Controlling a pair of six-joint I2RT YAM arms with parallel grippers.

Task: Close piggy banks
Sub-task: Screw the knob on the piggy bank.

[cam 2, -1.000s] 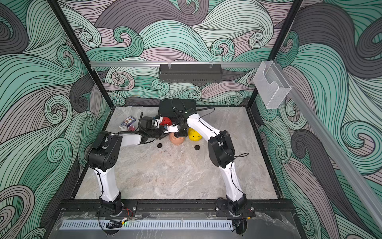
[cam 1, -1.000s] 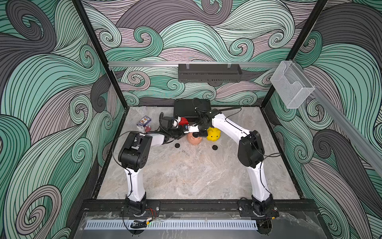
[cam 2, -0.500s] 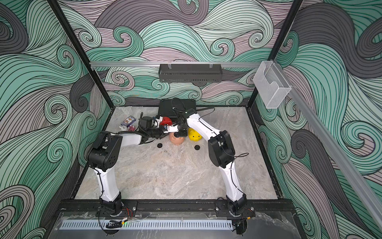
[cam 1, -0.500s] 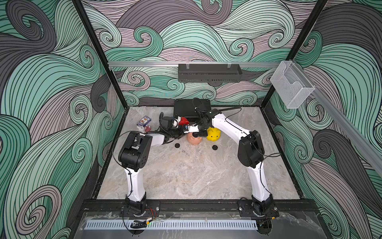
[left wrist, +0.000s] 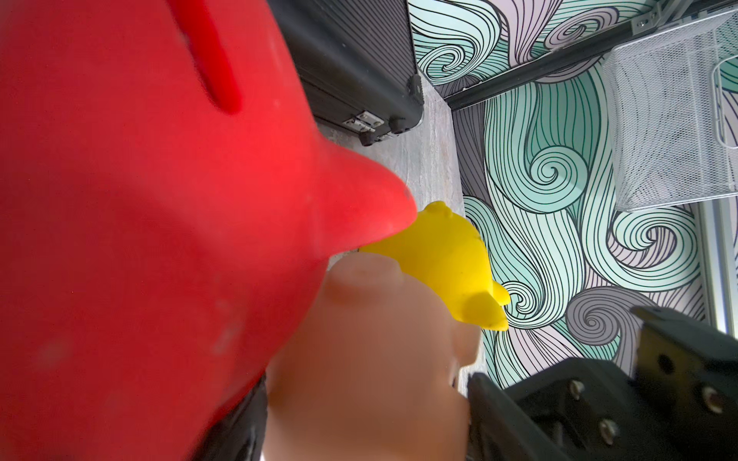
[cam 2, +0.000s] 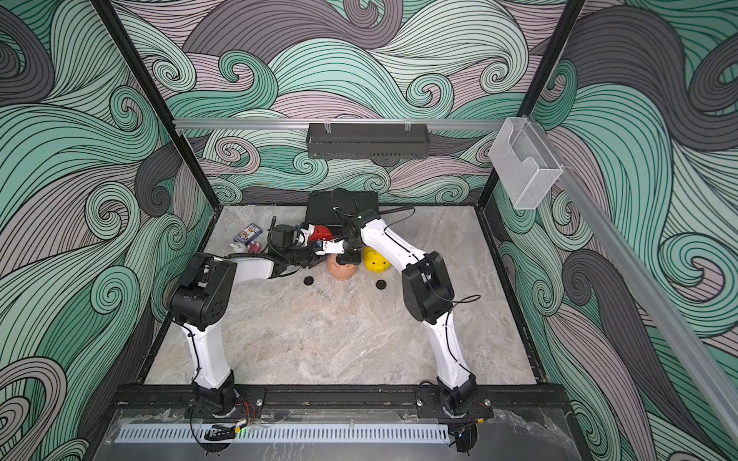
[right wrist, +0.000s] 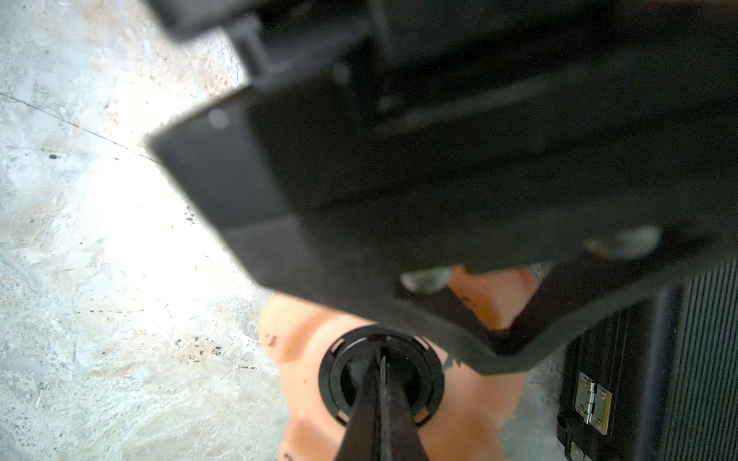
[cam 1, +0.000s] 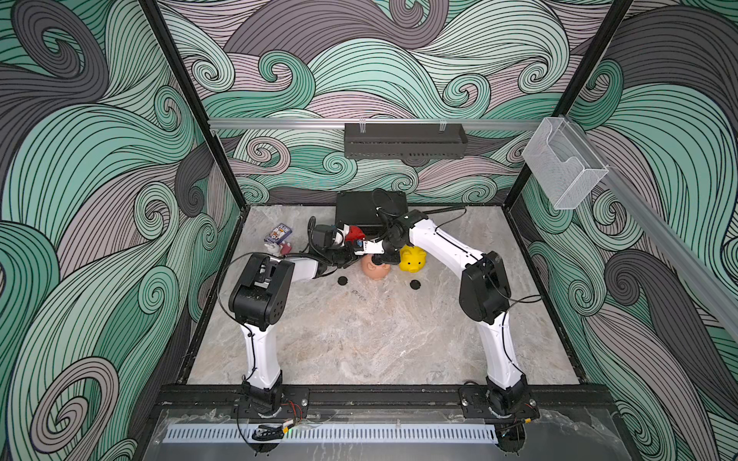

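Note:
The peach-pink piggy bank (cam 1: 377, 272) lies belly-up at the table's back centre. My left gripper (left wrist: 367, 419) is closing around its body, one finger on each side. A black round plug (right wrist: 429, 385) sits in its belly hole. My right gripper (right wrist: 379, 359) is shut, with its tips down in the plug's recess. The yellow piggy bank (cam 1: 413, 259) stands just right of the peach-pink one. The red piggy bank (cam 1: 353, 233) lies behind my left gripper and fills much of the left wrist view (left wrist: 139, 199).
Two loose black plugs (cam 1: 342, 281) (cam 1: 415, 284) lie on the marble in front of the pigs. A black case (cam 1: 355, 207) stands at the back wall. A card box (cam 1: 278, 233) and a small toy (cam 1: 279, 250) lie at the back left.
The left jaws have drawn in slightly around the peach-pink piggy bank. Both arms and all three pigs stay where they were.

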